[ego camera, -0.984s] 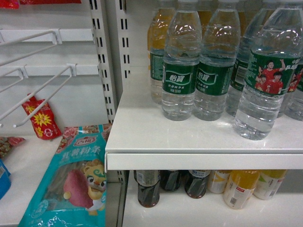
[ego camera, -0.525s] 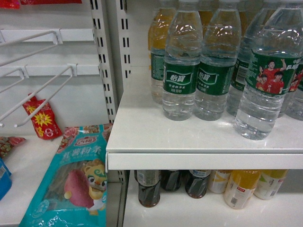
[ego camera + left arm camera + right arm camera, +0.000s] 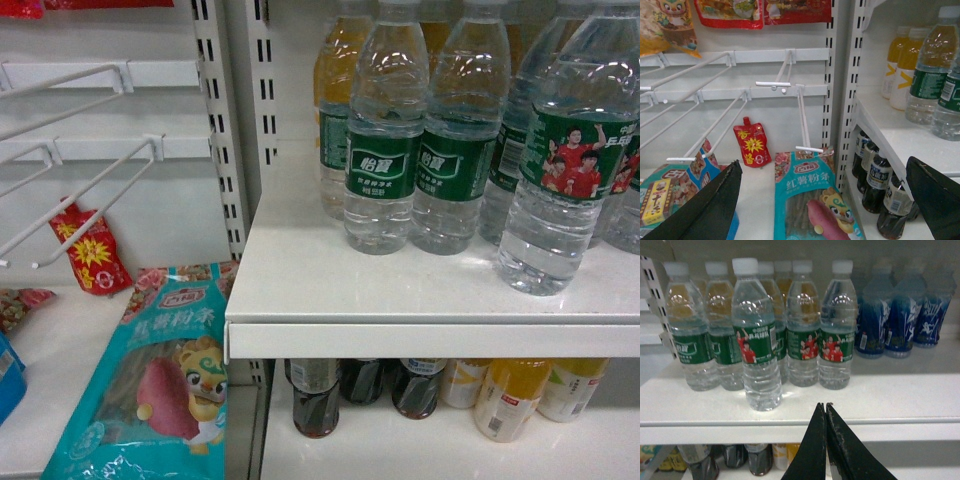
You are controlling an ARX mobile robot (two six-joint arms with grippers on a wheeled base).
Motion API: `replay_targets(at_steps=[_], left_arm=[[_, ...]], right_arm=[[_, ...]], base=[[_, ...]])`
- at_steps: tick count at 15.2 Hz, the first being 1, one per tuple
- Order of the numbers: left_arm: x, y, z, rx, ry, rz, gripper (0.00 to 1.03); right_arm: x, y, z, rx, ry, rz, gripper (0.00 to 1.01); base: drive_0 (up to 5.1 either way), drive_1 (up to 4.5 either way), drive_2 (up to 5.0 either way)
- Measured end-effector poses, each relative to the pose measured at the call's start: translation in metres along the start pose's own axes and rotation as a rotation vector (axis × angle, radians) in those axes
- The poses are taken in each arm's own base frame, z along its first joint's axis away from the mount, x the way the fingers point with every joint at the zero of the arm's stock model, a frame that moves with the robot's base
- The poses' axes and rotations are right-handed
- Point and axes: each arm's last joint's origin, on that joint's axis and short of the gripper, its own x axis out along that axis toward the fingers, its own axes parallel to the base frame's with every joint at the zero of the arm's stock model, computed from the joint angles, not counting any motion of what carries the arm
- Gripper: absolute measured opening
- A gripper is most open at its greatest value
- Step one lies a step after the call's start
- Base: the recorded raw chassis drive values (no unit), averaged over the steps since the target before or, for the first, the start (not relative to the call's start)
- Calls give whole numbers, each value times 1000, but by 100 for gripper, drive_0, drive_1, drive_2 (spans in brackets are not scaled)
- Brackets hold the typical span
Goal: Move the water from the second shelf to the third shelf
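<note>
Water (image 3: pixel 758 335) stands untouched on shelf (image 3: pixel 890 400); right pincer (image 3: pixel 826 412) closed, empty.

The two black fingers (image 3: pixel 705 210) of the left gripper (image 3: pixel 825 205) are spread far apart at the bottom corners. Between them lies a teal snack bag with a cartoon lion (image 3: pixel 812 200). A small red pouch (image 3: pixel 752 145) leans on the white back wall, under white wire hooks (image 3: pixel 802 117). On the right, dark bottles (image 3: pixel 880 185) stand under a white shelf (image 3: pixel 890 132) holding clear green-labelled water bottles (image 3: pixel 932 70) and yellow drink bottles (image 3: pixel 902 65).

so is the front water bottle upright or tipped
Upright: the water bottle stands on its base on the shelf, white cap on top.
</note>
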Motion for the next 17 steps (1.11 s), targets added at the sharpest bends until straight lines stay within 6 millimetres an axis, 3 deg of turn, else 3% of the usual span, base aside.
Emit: replay_targets(at_steps=[5, 13, 17], left_arm=[[0, 0, 0, 0, 0, -1, 98], [0, 0, 0, 0, 0, -1, 98], [0, 0, 0, 0, 0, -1, 98]], right_arm=[[0, 0, -2, -1, 17, -1, 2], [0, 0, -2, 0, 17, -1, 100], [0, 0, -2, 0, 17, -1, 98]], base=[[0, 0, 0], [0, 0, 0], [0, 0, 0]])
